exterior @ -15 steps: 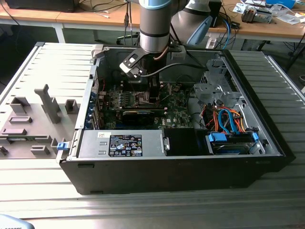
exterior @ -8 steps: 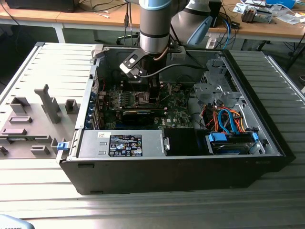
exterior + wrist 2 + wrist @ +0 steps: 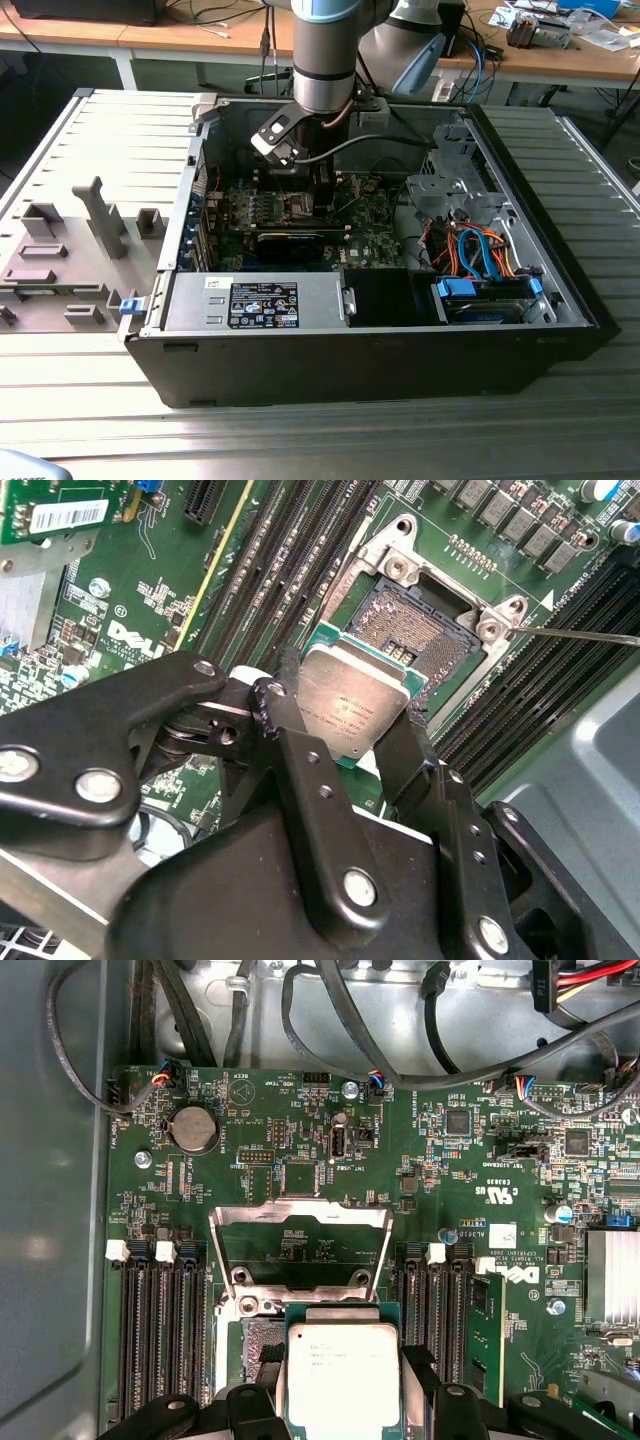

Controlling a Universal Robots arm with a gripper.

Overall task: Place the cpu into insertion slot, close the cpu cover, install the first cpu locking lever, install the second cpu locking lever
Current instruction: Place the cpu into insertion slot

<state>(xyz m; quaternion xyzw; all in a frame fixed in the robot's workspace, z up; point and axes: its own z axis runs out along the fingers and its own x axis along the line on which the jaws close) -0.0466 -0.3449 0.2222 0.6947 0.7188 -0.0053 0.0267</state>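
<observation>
The cpu, a flat square chip with a silvery-grey top, is clamped by 2 opposite edges between the black fingers of the gripper. In both wrist views it hangs partly over the insertion slot, covering the near part of the slot while the brownish-gold contact field beyond it lies bare. Whether the chip touches the slot cannot be told.

In the first wrist view the cpu sits between the gripper fingertips, and a strip of the insertion slot shows beside it. Just beyond the slot the cpu cover, a grey metal frame plate with a window, stands swung up and open. In the second wrist view a thin wire locking lever sticks out sideways from the slot's corner, unlatched.

Rows of narrow black memory slots flank the slot on both sides of the green motherboard. A round coin battery lies farther out on the board, and dark cables run along its edge.

In the exterior view the robot arm reaches straight down into an open computer case, which lies on its side on a ribbed metal tabletop. Grey fixture blocks stand close beside the case at the exterior view's left.
</observation>
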